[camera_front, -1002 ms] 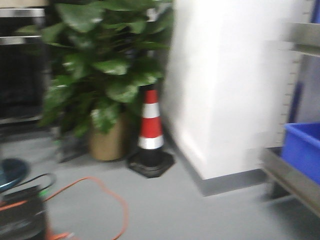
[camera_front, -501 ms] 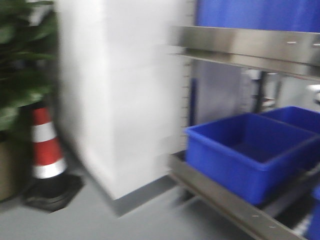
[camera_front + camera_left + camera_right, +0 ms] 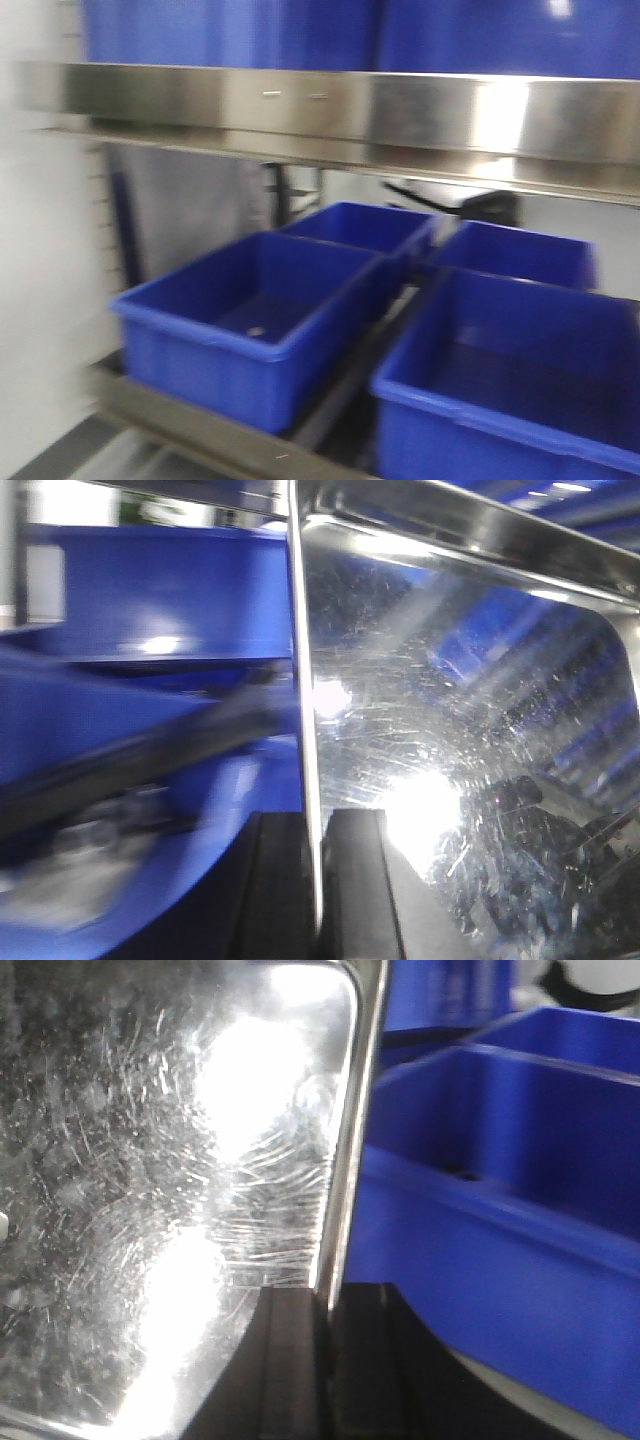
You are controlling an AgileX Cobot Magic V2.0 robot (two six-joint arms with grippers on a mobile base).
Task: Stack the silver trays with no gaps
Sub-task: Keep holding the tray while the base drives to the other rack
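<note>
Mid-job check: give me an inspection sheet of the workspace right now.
Surface: riveted stainless-steel shelf rail, deep blue plastic crates above and below.
Job's things: scratched shiny silver tray, rim clamped in both wrist views; one tray or two, cannot tell.
Clutter: small speck in the near-left crate.
Grippers: left pincer and right pincer each shut on tray rim.
Cables: dark blurred bar, unclear.
Surroundings: white wall beside the shelf.
</note>
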